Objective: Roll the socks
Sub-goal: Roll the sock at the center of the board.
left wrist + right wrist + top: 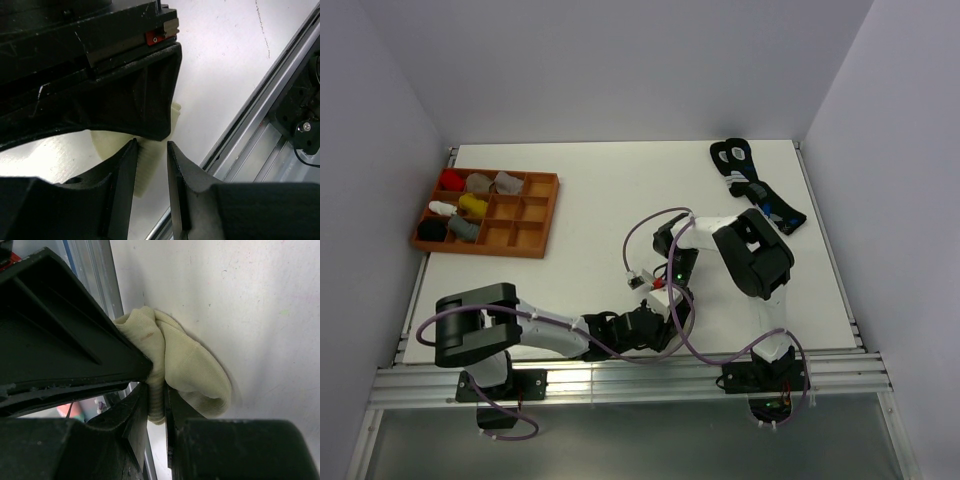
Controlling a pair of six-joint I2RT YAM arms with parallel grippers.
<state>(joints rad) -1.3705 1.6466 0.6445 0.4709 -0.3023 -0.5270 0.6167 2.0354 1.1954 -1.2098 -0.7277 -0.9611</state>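
Note:
The pale cream-yellow sock lies bunched in a lump on the white table by the near rail. My right gripper is shut on a ribbed fold of it. My left gripper is narrowly open right beside the right one, and the sock's ribbed edge lies against its left finger without being pinched. In the top view both grippers, left and right, meet at the near table edge and hide the sock. The taupe sock with the striped cuff is not in view.
A wooden tray holding small sock bundles stands at the back left. Black socks with blue-and-white marks lie at the back right. The aluminium rail runs along the near edge just beside the grippers.

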